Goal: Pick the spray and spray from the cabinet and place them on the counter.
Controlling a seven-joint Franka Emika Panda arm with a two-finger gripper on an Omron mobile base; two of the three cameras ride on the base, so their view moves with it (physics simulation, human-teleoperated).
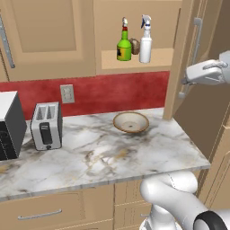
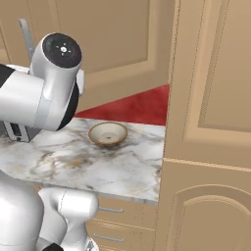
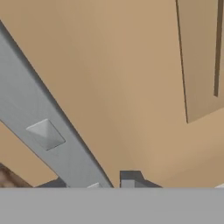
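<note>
On the open cabinet's inner shelf stand two sprays: a green bottle with a yellow label and, to its right, a white bottle with a trigger nozzle. The cabinet door is swung open to the right. My gripper sits at the door's vertical silver bar handle, well right of the bottles. In the hand view the handle runs diagonally down to my gripper, whose tips are apart, not closed tight on it. The marble counter lies below.
A tan bowl rests on the counter under the shelf, also in the right base view. A toaster and a dark appliance stand at the left. A brown lump sits between the bottles.
</note>
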